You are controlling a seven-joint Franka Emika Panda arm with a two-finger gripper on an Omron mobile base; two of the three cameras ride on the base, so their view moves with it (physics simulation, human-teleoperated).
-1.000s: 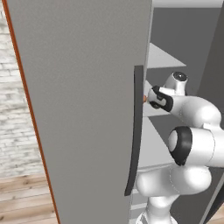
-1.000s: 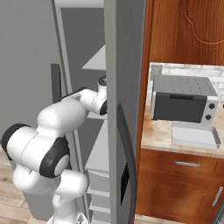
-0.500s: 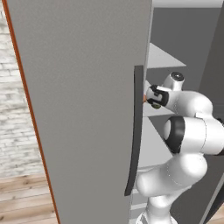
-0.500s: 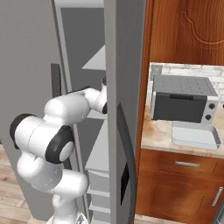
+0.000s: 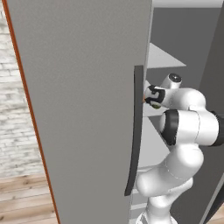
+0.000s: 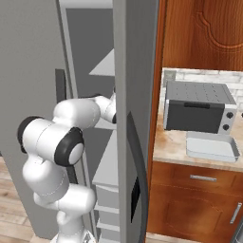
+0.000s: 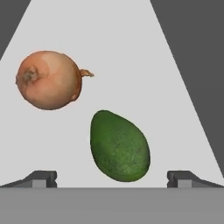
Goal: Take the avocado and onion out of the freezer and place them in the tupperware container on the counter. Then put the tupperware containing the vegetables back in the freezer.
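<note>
Even, flat rendered light throughout, bright without glare. Edges stay sharp, nothing blurred. The avocado (image 7: 120,146) and onion (image 7: 49,79) cast no visible shadows.

One avocado (image 7: 120,146) is counted, lying between the two finger tips of the single gripper (image 7: 112,178) and just ahead of them. One onion (image 7: 49,79) is counted, farther ahead of the gripper and off to the left in the hand view, apart from the avocado. One freezer (image 5: 87,109) is seen, with one long dark handle (image 5: 134,131) beside the hand. Several pale shelves (image 6: 110,161) are made out inside it, though an exact count cannot be given. One tupperware container (image 6: 211,146) and one toaster oven (image 6: 198,106) are counted on one counter (image 6: 166,147), well off to the gripper's side.
</note>
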